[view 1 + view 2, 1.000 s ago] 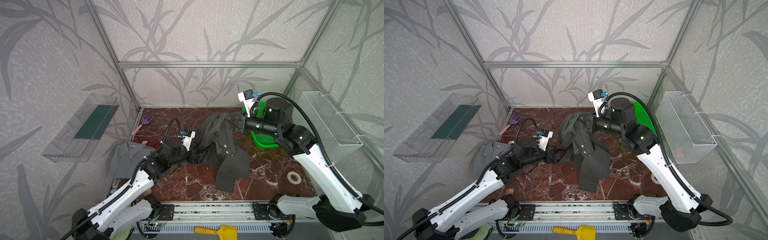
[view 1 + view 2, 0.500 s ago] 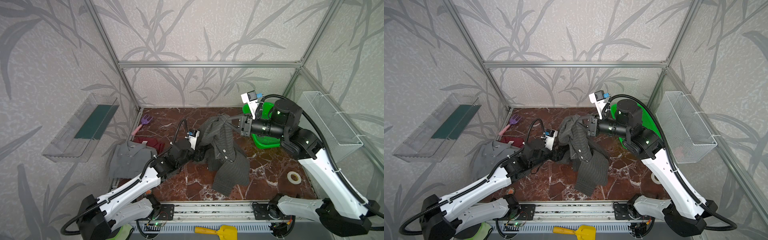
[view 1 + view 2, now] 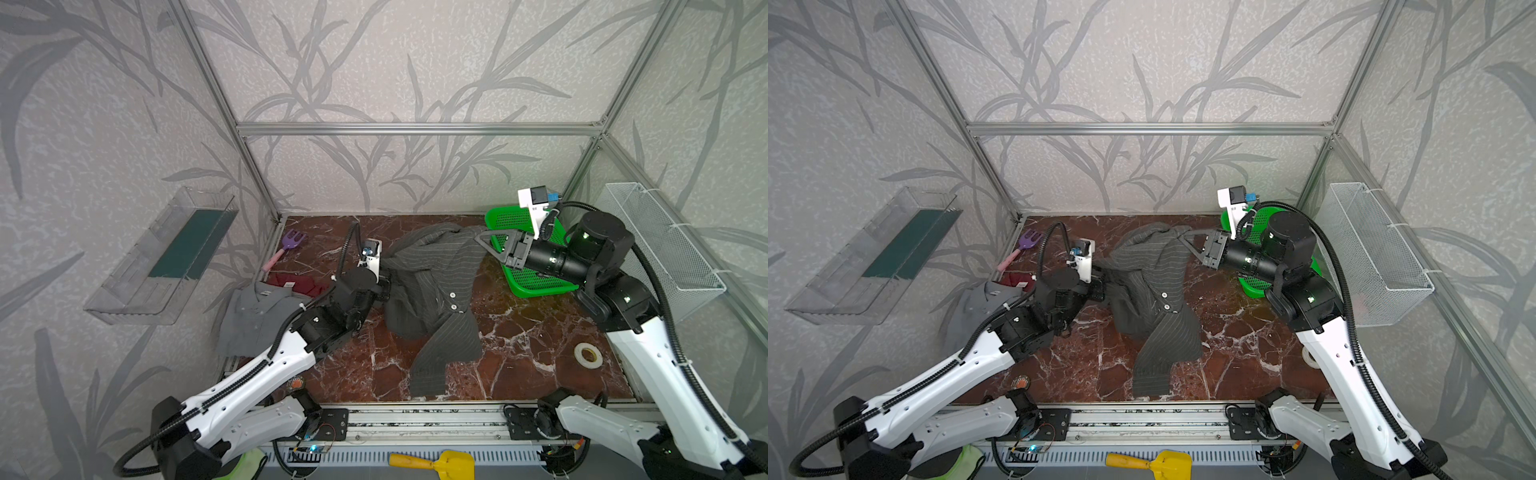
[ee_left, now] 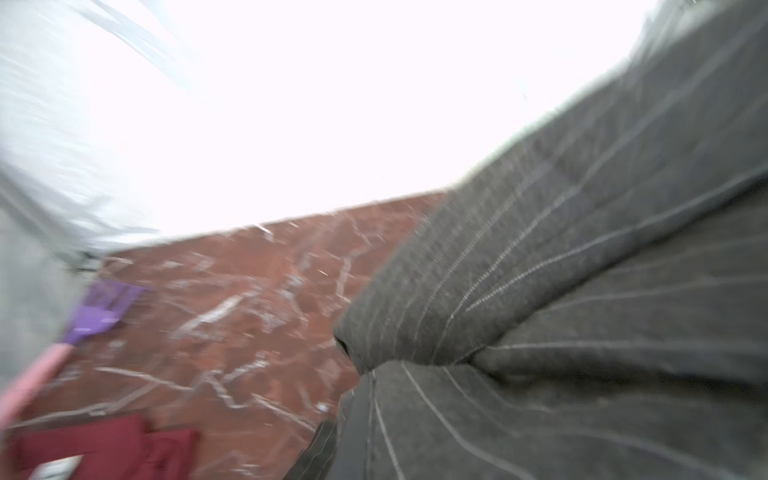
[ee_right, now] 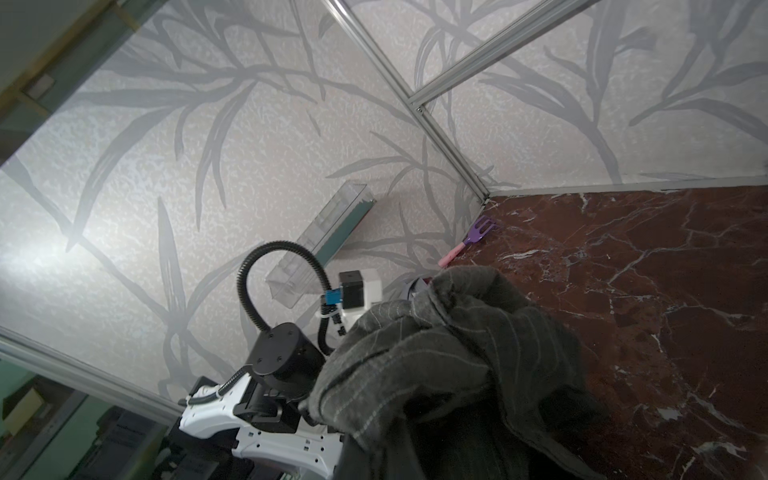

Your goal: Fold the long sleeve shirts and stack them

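The charcoal pinstriped shirt (image 3: 432,286) hangs half lifted over the middle of the marble surface (image 3: 523,332), left jaws clenched on its left edge and right jaws clenched on its far right corner, I think to spread it for folding

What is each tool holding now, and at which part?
Both hold the pinstriped shirt: the right tool pinches its raised far edge, the left tool appears shut on its left-hand edge.
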